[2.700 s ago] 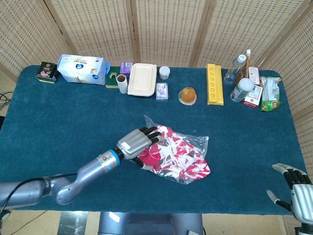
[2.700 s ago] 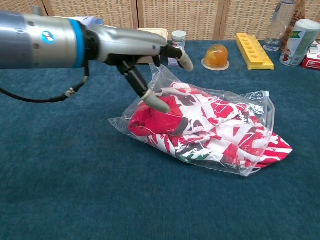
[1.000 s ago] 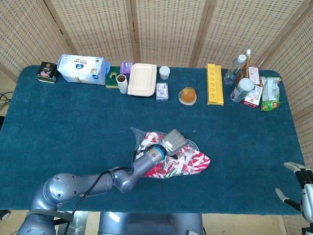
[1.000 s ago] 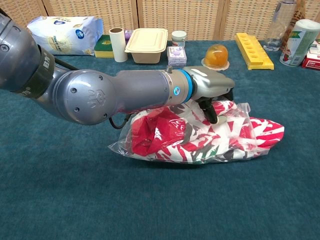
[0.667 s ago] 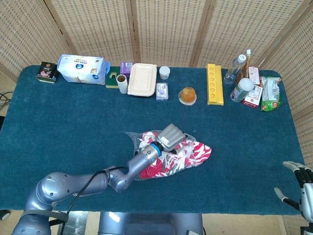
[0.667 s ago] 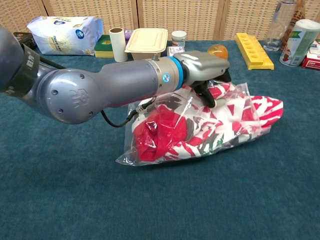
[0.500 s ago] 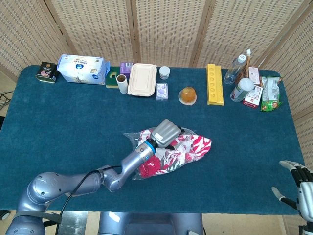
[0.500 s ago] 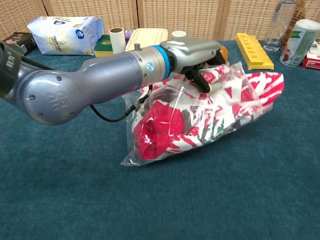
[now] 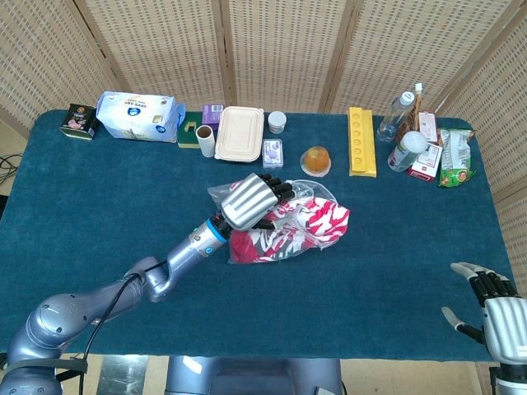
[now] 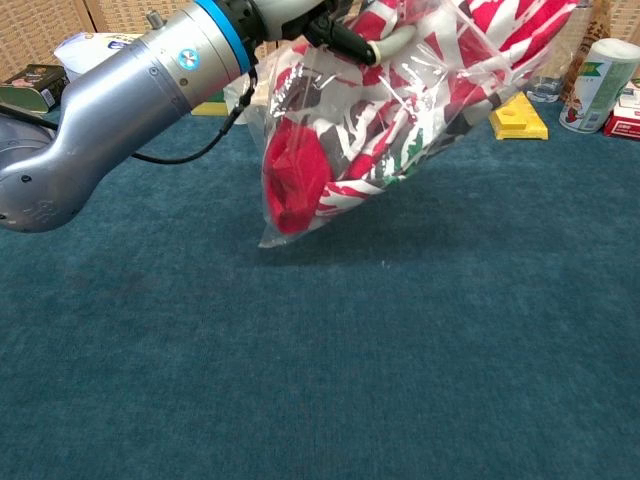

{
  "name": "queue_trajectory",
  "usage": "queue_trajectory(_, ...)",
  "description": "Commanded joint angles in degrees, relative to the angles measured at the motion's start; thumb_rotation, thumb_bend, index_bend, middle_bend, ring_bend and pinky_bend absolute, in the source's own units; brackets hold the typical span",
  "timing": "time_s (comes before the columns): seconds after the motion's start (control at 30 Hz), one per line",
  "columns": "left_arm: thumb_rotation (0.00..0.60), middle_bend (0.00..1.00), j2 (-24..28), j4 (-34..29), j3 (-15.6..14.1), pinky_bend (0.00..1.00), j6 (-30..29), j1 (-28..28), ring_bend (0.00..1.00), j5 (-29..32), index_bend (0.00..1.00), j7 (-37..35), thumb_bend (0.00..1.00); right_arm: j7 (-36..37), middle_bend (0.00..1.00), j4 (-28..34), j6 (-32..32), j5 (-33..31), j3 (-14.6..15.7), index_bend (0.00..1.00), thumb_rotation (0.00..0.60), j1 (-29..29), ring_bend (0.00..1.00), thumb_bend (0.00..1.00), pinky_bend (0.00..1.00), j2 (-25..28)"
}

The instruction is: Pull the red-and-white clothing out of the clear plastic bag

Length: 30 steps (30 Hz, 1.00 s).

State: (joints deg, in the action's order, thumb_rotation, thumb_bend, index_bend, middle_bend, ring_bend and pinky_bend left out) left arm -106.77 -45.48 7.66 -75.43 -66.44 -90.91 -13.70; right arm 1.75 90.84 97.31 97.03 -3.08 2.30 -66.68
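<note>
While our left hand [image 9: 247, 200] grips the clear plastic bag [image 10: 400, 110] top-center in the chest view, the red-and-white clothing [image 10: 330, 150] hangs inside below it; our right hand [image 9: 494, 309] moves, fingers spread, lower right.

Open blue cloth [image 9: 395, 247] lies right of the bag [image 9: 284, 218] (clutter [image 9: 239, 132] only along the far edge).

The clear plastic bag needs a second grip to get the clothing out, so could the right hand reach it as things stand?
Probably not yet: the right hand is open at the table's near right edge, while the left hand holds the clear plastic bag up mid-table.
</note>
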Motion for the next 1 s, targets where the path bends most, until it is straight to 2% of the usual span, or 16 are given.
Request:
queue_trajectory(0.03,0.6,0.54,-3.47,11.64,-2.96,0.63,-5.77,-1.05,0.6,-6.39,0.73,-5.14,0.53,-1.73,0.31,0.82,0.3,2.97,-1.74,0.24,0.6,-2.59,0.32,0.21,0.33,-0.02)
queue_trajectory(0.23,0.6,0.54,-7.34,17.92,-4.38,0.63,-5.72,-2.52,0.6,-8.07,0.73,-6.77,0.52,-3.78,0.31,4.16,-0.18,6.26,-3.72,0.24,0.6,-6.04,0.34,0.21,0.36,0.54)
queue_trajectory(0.37,0.6,0.54,-9.29,20.16,-4.81,0.63,-5.69,-3.37,0.6,-8.49,0.73,-7.48,0.52,-5.22,0.31,6.6,-2.98,6.75,-4.53,0.24,0.6,-8.62,0.35,0.21,0.38,0.85)
queue_trajectory(0.7,0.6,0.54,-12.44,23.1,-5.87,0.62,-5.3,-5.06,0.6,-9.06,0.73,-8.27,0.52,-11.06,0.32,12.12,-11.14,6.33,-5.88,0.25,0.6,-14.52,0.37,0.21,0.4,1.29)
queue_trajectory(1.0,0.6,0.54,-13.68,24.55,-6.18,0.62,-4.75,-5.88,0.6,-8.67,0.73,-9.03,0.52,-15.73,0.34,14.58,-15.44,5.61,-5.02,0.28,0.6,-16.76,0.38,0.21,0.41,1.53)
